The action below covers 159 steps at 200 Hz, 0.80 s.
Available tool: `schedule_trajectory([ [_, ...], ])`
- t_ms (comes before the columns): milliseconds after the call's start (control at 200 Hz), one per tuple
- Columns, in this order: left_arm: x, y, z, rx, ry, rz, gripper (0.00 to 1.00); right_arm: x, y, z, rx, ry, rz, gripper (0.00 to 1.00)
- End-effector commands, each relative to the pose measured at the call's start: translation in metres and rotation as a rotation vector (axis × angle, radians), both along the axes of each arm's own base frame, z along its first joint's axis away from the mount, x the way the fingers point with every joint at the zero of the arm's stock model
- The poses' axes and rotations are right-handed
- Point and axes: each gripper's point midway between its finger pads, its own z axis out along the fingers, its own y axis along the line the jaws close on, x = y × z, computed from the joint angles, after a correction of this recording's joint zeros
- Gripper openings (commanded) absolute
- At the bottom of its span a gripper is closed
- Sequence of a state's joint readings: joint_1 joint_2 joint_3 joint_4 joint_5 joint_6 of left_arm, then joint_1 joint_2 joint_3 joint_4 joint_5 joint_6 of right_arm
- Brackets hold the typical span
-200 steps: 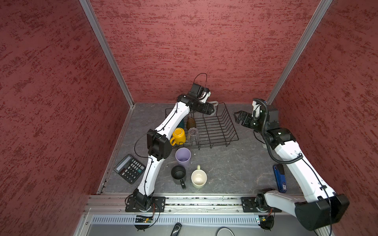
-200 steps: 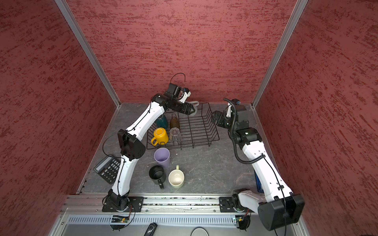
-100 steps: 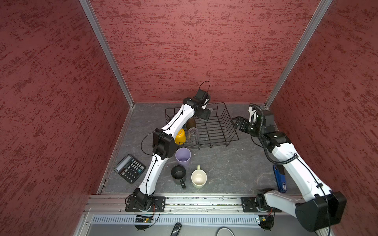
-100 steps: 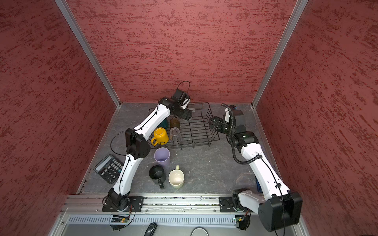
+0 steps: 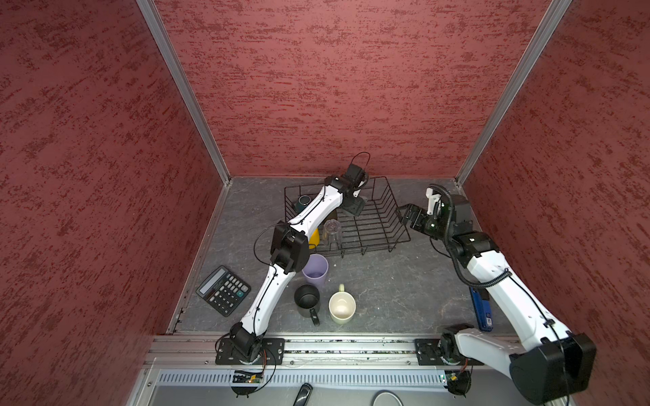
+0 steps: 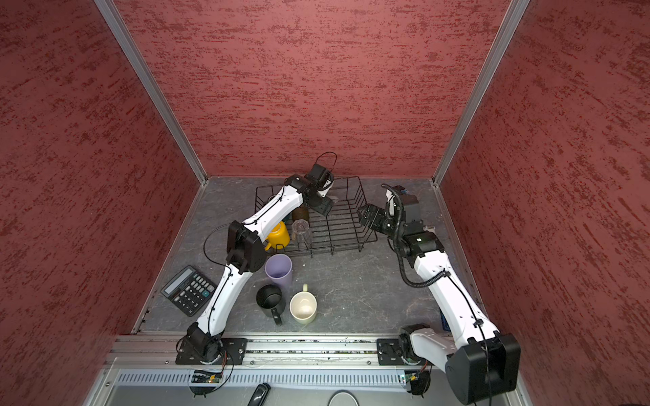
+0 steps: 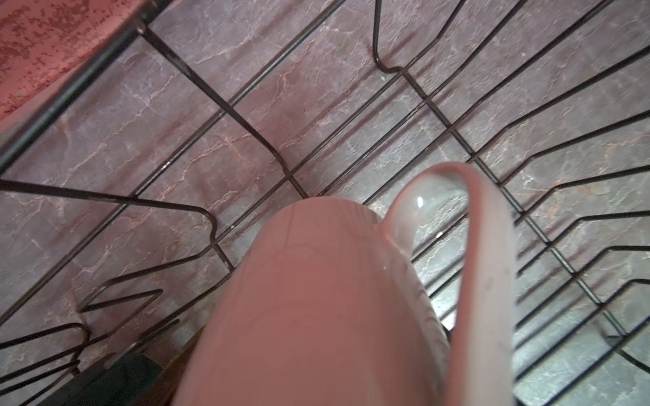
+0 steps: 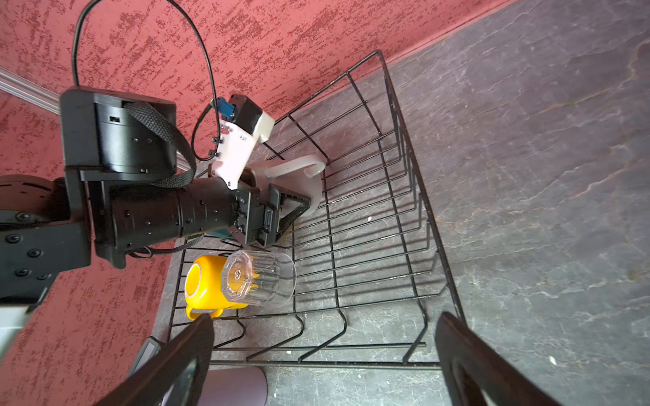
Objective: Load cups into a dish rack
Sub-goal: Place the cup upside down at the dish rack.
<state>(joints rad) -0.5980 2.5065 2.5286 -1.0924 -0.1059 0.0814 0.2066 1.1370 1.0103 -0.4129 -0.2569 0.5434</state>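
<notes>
Left gripper (image 8: 295, 205) clamps the smooth grey mug (image 7: 316, 298) — above black wire dish rack (image 7: 70, 92).

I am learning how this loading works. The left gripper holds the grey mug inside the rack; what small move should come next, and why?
Probably lower the grey mug gently onto the dish rack floor. The left gripper grips it inside the rack, the left wrist view shows only bare wires under it, and it seems not yet set down.

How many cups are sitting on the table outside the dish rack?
3: lilac tumbler in front of the dish rack; black mug and cream mug side by side nearer the arm bases. The left arm might hide another.
</notes>
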Motion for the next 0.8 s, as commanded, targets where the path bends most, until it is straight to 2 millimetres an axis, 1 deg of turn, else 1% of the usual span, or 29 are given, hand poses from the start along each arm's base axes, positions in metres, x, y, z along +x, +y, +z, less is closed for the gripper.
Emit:
schedule_trajectory([
  [0, 0.012, -0.004, 0.017, -0.021, -0.067, -0.010, 0.07, 0.002, 0.005, 0.008, 0.040, -0.028, 0.015, 0.99],
  [175, 0.009, -0.005, 0.008, -0.022, -0.036, -0.017, 0.12, 0.003, 0.007, 0.006, 0.053, -0.022, 0.021, 0.99],
  [386, 0.006, 0.002, 0.000, -0.041, 0.016, 0.006, 0.20, 0.004, 0.009, 0.004, 0.067, -0.017, 0.028, 0.99],
  [531, 0.006, 0.004, -0.003, -0.052, 0.033, 0.010, 0.32, 0.005, 0.012, 0.003, 0.080, -0.011, 0.035, 0.99],
  [631, 0.006, 0.005, -0.008, -0.038, 0.041, 0.005, 0.44, 0.005, 0.012, 0.003, 0.084, -0.011, 0.036, 0.99],
  [666, 0.005, 0.004, -0.009, -0.034, 0.038, -0.001, 0.48, 0.005, 0.012, 0.003, 0.084, -0.010, 0.035, 0.99],
  [792, 0.004, 0.000, -0.014, 0.003, 0.027, -0.044, 0.58, 0.005, 0.013, 0.002, 0.086, -0.008, 0.036, 0.99],
])
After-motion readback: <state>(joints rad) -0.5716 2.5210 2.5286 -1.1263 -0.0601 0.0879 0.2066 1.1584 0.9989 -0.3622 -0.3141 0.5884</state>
